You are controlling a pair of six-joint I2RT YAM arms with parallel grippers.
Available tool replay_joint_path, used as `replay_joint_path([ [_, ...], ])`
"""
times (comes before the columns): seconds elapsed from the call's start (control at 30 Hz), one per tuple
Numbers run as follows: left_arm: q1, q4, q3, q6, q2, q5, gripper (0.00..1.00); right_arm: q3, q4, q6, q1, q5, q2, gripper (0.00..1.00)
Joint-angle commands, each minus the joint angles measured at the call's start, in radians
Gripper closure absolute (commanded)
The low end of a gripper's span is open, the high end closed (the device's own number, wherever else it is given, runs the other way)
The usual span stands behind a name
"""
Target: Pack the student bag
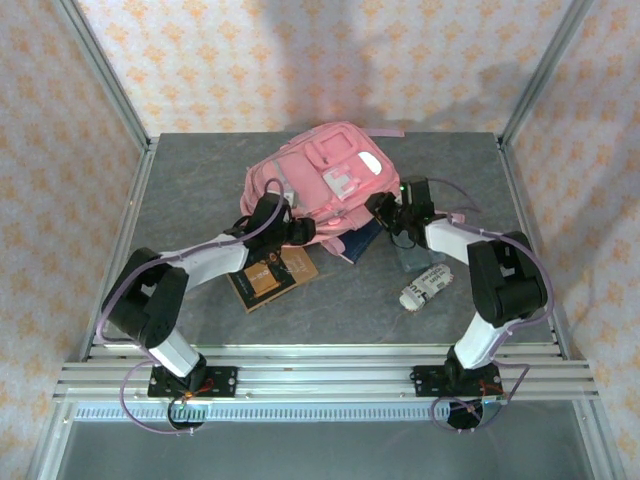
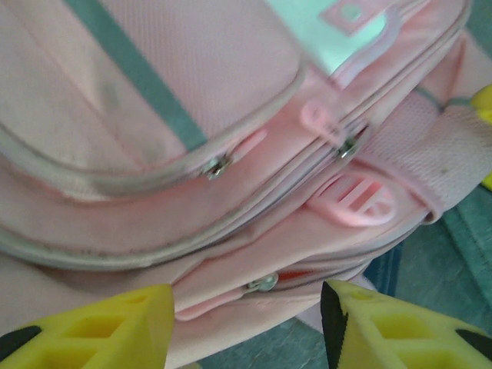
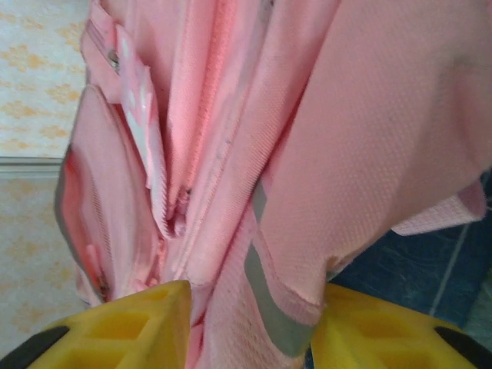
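The student bag (image 1: pixel 318 178), a large pink backpack, lies at the back middle of the table with its front pockets up. My left gripper (image 1: pixel 290 232) is at the bag's near-left edge. In the left wrist view the bag (image 2: pixel 231 115) is very close, and my left gripper (image 2: pixel 247 307) is open astride its lower seam, a metal zip slider (image 2: pixel 264 282) just ahead of the gap. My right gripper (image 1: pixel 383 212) is at the bag's near-right edge. In the right wrist view it (image 3: pixel 250 307) stands open with a fold of the bag (image 3: pixel 346 115) and a grey stripe (image 3: pixel 269 300) between its fingers.
A brown book (image 1: pixel 265 280) lies under my left forearm. A dark blue book (image 1: pixel 362 243) pokes out from under the bag's near edge. A grey pouch (image 1: pixel 415 258) and a white printed roll (image 1: pixel 424 288) lie by my right arm. Metal frame posts (image 1: pixel 135 205) border the table.
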Motion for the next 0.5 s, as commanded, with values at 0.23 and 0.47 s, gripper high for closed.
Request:
replay_joint_path([
  [0.23,0.017,0.05,-0.225,-0.175,-0.219,-0.17,0.46,0.118,-0.189,-0.343,0.218,0.221,-0.135,0.48],
  [0.47,0.02,0.055,-0.378,-0.277,-0.417,-0.247,0.44,0.275,-0.119,-0.249,0.273,0.052,0.06,0.47],
])
